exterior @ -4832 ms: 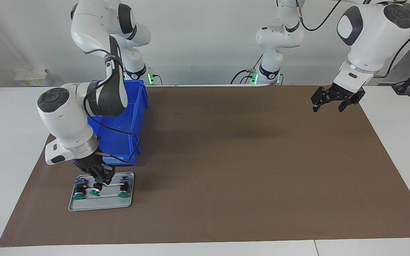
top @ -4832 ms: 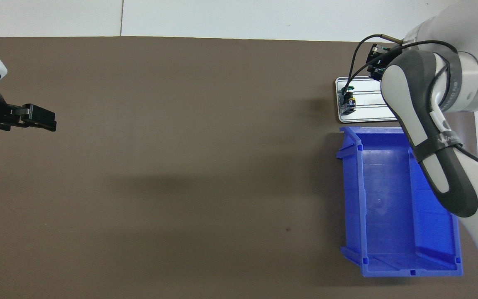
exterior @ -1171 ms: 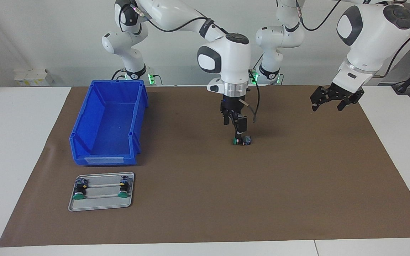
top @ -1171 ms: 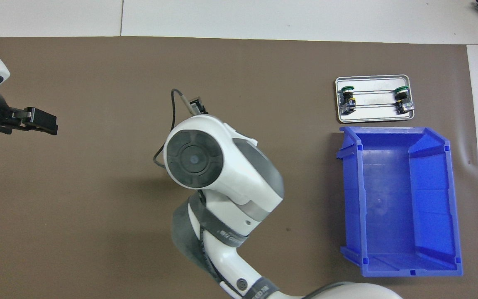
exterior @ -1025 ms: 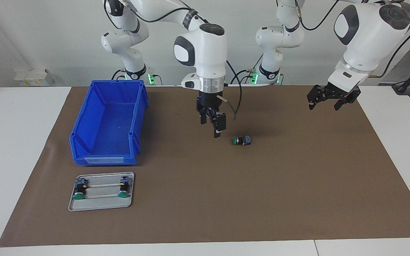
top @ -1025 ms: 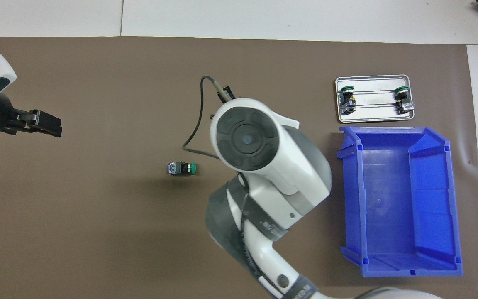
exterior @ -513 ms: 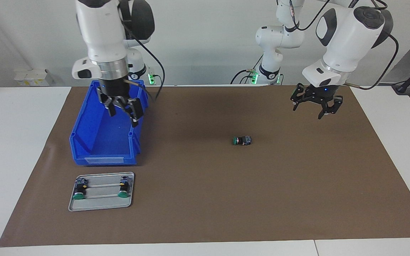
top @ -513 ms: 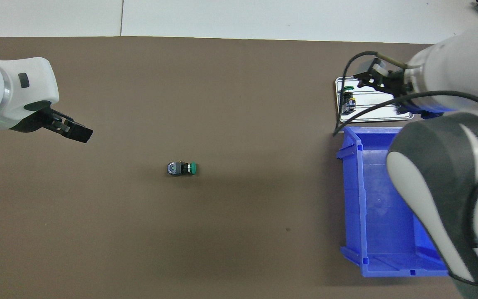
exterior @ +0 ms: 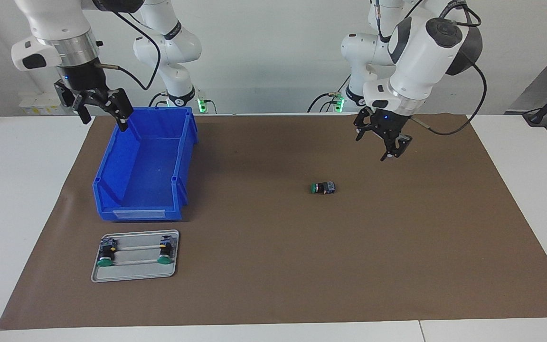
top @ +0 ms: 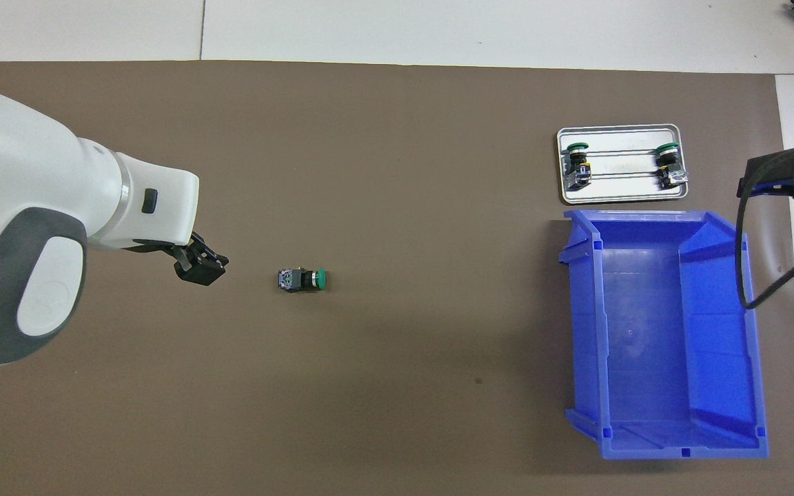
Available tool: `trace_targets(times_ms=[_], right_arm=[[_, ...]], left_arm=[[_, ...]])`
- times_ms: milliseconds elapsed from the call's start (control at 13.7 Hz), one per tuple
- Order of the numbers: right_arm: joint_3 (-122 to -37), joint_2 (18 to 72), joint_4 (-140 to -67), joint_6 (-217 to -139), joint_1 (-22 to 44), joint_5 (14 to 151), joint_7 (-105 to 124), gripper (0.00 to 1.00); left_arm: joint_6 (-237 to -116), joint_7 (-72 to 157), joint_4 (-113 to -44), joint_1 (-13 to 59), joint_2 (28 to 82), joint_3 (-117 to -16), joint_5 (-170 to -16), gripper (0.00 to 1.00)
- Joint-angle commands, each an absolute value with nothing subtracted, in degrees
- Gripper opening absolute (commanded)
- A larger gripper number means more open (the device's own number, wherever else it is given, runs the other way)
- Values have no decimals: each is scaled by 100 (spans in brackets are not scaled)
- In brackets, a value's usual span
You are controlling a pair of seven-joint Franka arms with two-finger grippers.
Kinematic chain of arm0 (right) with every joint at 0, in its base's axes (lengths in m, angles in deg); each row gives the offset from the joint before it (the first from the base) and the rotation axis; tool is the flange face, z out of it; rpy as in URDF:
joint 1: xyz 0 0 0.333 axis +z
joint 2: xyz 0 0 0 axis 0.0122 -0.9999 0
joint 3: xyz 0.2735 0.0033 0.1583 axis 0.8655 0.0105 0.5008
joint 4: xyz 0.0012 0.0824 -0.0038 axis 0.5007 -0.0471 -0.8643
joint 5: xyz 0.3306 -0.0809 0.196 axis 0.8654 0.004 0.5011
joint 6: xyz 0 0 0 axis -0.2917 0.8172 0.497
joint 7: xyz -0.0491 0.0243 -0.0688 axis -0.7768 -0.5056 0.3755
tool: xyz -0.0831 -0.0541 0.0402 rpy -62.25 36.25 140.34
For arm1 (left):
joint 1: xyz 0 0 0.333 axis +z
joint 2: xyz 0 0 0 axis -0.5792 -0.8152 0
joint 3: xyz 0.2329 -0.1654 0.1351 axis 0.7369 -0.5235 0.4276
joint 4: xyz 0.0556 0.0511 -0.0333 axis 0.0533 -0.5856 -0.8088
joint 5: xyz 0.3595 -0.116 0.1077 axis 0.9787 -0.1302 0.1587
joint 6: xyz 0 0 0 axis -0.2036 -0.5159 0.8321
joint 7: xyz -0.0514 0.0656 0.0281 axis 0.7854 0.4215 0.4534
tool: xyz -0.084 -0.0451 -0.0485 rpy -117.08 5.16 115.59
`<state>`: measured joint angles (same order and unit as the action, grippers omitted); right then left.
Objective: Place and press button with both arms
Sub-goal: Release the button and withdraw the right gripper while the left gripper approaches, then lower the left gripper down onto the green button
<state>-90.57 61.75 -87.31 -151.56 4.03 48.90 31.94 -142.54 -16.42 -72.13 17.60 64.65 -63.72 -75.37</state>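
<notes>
A: Where is the left arm (exterior: 416,52) reaching?

B: It is reaching out from its base with the forearm angling downward. The left gripper (exterior: 381,138) is hanging in the air and pointing down, with its fingers (exterior: 391,152) spreading apart. From overhead, the left gripper (top: 198,265) is showing just past the white wrist.

A: And the right arm (exterior: 60,28)?

B: It is standing raised at its own end, wrist pointing down. The right gripper (exterior: 99,110) is hanging high, its fingers (exterior: 122,107) standing apart. Overhead, only part of the right gripper (top: 793,178) is showing at the frame's edge.
</notes>
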Motion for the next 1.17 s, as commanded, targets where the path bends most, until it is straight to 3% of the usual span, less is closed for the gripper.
trace_targets(times_ms=[0, 439, 805, 1098], right_arm=[[-9003, 6294, -9169, -15206, 343, 4965, 2489, 100], [-8994, 6337, -9398, -15268, 405, 4982, 2390, 100], [-9002, 6329, -9345, -15119, 309, 5332, 2328, 100], [-9117, 6179, -8809, -14494, 212, 5204, 1839, 100]], left_arm=[[-14657, -2488, -7772, 1527, 6644, -6286, -7661, 92], [-15798, -2955, -8686, 631, 6574, -6277, -7661, 92], [-16231, -3834, -9039, 621, 6565, -6260, -7661, 92], [-16924, -3843, -9380, 577, 6425, -6260, -7661, 92]])
